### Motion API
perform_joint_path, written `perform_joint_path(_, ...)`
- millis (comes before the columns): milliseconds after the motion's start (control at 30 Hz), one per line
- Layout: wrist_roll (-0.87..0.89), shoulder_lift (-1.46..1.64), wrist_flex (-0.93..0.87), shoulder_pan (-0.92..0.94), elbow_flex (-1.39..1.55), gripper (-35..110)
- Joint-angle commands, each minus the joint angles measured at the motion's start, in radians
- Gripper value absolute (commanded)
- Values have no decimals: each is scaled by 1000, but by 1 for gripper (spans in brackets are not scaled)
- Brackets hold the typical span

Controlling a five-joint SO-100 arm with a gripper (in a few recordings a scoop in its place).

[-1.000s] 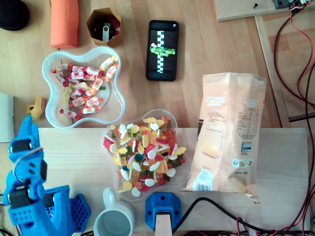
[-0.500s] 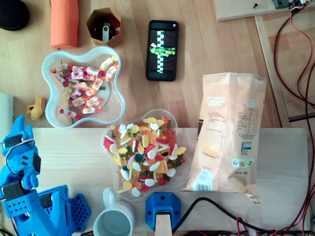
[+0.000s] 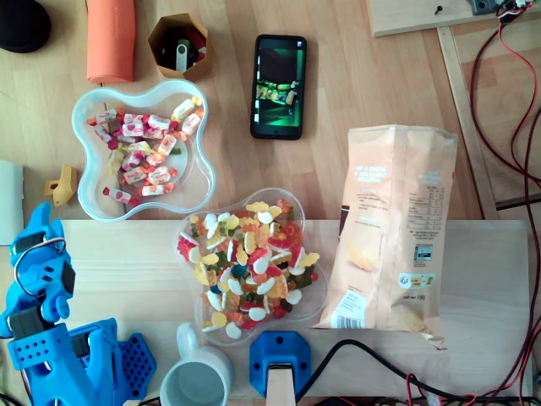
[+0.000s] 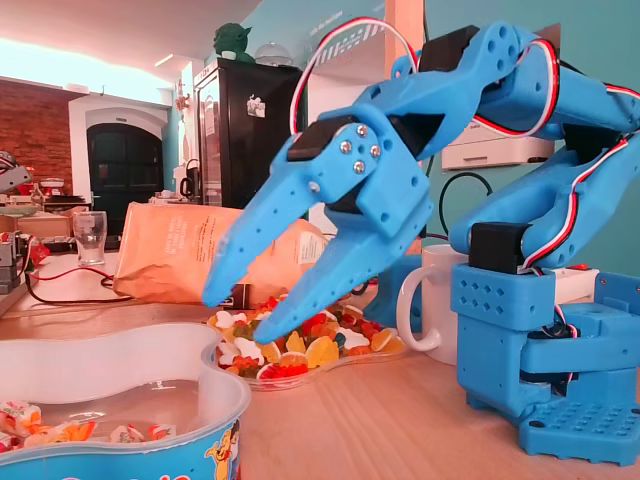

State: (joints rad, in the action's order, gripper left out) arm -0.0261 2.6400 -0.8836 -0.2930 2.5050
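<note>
- Overhead view: gripper (image 3: 40, 222) sits just below-left of the wrapped-candy bowl (image 3: 81, 190), off its rim. The gummy dish (image 3: 314, 296) is at the bowl's lower right.
- Fixed view: gripper (image 4: 237, 318) has its jaws spread and holds nothing, raised beside the bowl.
- My call: centre over the bowl's sweets, clear the rim, then descend on one wrapper.

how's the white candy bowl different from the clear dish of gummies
The white bowl is translucent and deep; the clear dish is see-through and shallow. The white bowl holds wrapped sweets with bare floor showing; the clear dish is heaped with unwrapped gummies. Both have wavy, lobed rims.
</note>
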Motion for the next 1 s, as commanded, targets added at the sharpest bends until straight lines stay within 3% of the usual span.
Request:
perform_joint_path(0, -5, 29, 2, -2, -67, 16)
perform_joint_path(600, 11, -407, -15, 360, -402, 16)
perform_joint_path(967, 290, -719, -17, 436, -428, 16)
